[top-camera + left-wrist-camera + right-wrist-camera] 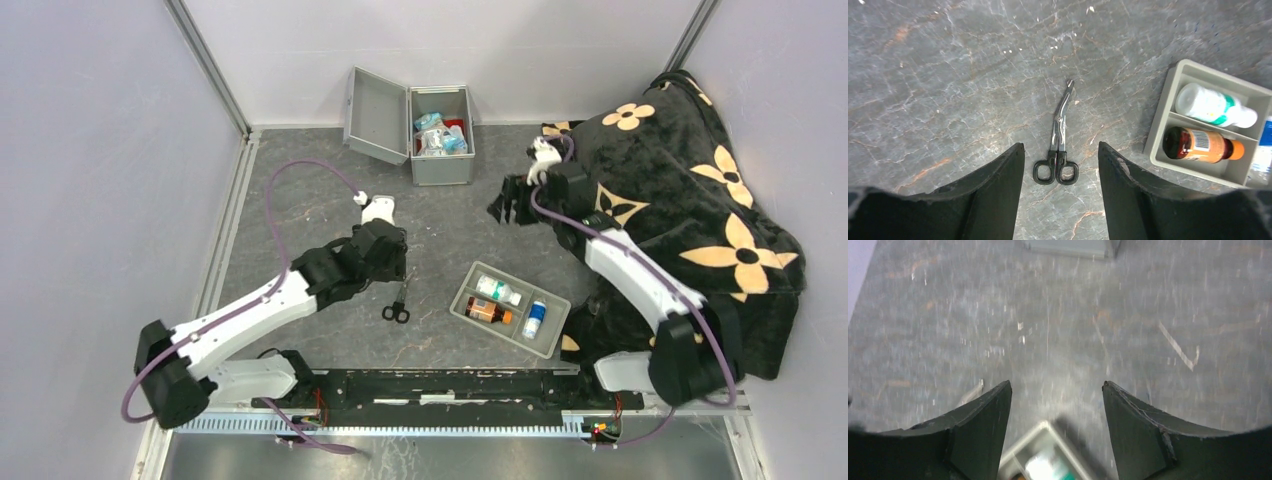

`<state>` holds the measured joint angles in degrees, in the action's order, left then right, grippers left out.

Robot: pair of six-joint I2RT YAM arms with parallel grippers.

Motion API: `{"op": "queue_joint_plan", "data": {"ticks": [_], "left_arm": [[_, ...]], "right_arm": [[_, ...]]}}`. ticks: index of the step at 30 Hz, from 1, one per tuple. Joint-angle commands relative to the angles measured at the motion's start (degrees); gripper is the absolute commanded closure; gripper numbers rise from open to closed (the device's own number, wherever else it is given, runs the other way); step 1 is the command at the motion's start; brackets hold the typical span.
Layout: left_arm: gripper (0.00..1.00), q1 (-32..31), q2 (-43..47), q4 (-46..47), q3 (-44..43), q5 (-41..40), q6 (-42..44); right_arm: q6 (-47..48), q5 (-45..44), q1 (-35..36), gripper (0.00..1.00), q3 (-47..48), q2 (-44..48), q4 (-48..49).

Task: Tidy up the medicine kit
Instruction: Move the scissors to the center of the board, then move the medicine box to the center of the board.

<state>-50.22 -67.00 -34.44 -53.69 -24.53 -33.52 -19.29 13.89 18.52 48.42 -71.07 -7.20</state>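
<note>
L gripper [1060,150] is spread, holding nothing, above bandage scissors [1058,131] lying flat on the tabletop [948,75]. R gripper [1057,390] is wide apart w/ nothing between. Medicine kit [443,170] sits lid-open at far centre, well apart from both.

The right claw [1057,385] hangs over the grey marbled desk [1058,315], its two dark fingers [980,430] standing wide apart with nothing between them. The whole picture is smeared. At twelve o'clock there is a strip of pale grey metal, probably the lower edge of the medicine kit [1068,246]. At six o'clock, between the fingers, a corner of a grey tray [1046,426] shows, with something white and teal [1040,467] inside. A pale scratch [1175,345] marks the desk at three o'clock.
</note>
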Motion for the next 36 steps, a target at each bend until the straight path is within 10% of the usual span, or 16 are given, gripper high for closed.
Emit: {"op": "queue_joint_plan", "data": {"ticks": [1, 16, 36], "left_arm": [[0.37, -0.06, 7.81, -2.55, -0.52, -3.17, 1.64], [0.29, -0.06, 26.56, -3.96, 5.00, -10.55, 8.19], [0.29, -0.13, 30.40, -2.79, 8.21, -12.55, 7.68]], "right_arm": [[-1.72, -3.55, -0.03, 0.27, 14.31, -12.57, 4.15], [-2.86, -7.41, -0.86, 0.39, 62.53, -53.72, -5.13], [-0.78, 2.14, -2.45, 0.59, 64.54, -59.11, -6.63]]}}
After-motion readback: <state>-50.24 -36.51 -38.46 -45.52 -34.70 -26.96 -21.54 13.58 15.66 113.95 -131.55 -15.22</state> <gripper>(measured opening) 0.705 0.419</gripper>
